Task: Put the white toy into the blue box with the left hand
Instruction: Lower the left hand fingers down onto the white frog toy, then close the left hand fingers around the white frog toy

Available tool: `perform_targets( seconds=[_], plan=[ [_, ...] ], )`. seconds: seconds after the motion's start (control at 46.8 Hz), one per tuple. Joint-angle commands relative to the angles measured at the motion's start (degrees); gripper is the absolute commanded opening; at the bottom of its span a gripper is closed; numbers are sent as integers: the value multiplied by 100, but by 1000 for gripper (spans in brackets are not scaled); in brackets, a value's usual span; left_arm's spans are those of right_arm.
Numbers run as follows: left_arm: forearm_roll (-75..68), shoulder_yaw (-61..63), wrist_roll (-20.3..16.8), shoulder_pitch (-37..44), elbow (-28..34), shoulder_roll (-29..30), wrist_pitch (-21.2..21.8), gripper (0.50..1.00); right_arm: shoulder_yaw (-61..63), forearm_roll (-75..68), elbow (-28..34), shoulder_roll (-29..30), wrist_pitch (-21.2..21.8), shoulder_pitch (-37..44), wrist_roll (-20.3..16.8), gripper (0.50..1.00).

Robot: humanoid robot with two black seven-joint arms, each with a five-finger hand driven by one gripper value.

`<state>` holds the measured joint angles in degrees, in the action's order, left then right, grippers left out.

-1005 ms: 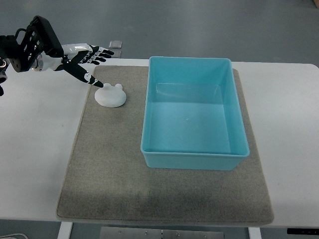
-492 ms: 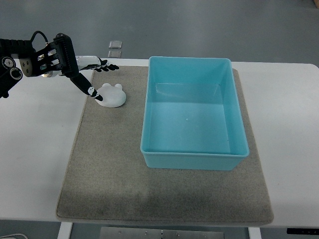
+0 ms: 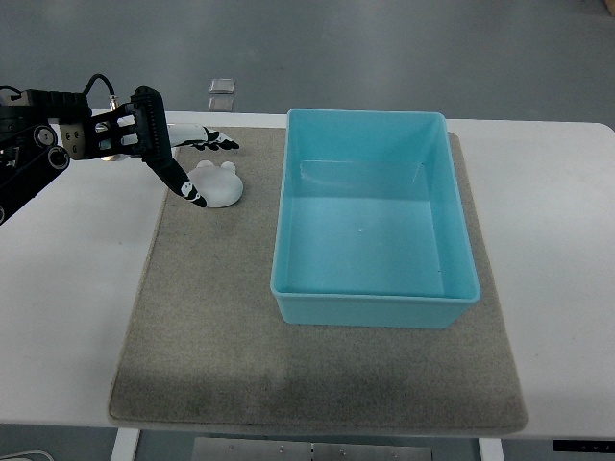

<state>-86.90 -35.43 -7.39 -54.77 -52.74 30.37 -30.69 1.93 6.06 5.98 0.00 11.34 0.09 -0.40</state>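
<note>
The white toy [image 3: 219,184], a flat round shape with two small bumps, lies on the grey mat [image 3: 211,317] left of the blue box [image 3: 370,221]. My left hand [image 3: 200,168] comes in from the left edge and is open around the toy: the thumb lies along its near-left side and the fingers [image 3: 216,144] reach over its far side. The toy rests on the mat. The blue box is an open, empty tub. The right arm is out of view.
The mat lies on a white table [image 3: 67,288]. A small grey square object [image 3: 222,85] sits on the floor beyond the table's far edge. The box's walls stand just right of the toy.
My left hand has come down and moved slightly right, from beside the toy's left edge to straddling it. The toy has not moved.
</note>
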Motion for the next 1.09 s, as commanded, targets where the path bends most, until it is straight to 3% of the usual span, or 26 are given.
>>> perform_targets(
  seconds=[0.0,0.471,0.62,1.07],
  plan=[
    [-2,1,10,2,0,-22,1,977,0,0,0,0,0,0,4,936],
    [-248,45,1,10,176,-128,151,954,0,0,0,0,0,0,-4,936],
    [-257,80,1,54,176,-136,151,902,0,0,0,0,0,0,4,936],
    [-283,80,-8,116,150,-215,151,825,0,0,0,0,0,0,-4,936]
  ],
)
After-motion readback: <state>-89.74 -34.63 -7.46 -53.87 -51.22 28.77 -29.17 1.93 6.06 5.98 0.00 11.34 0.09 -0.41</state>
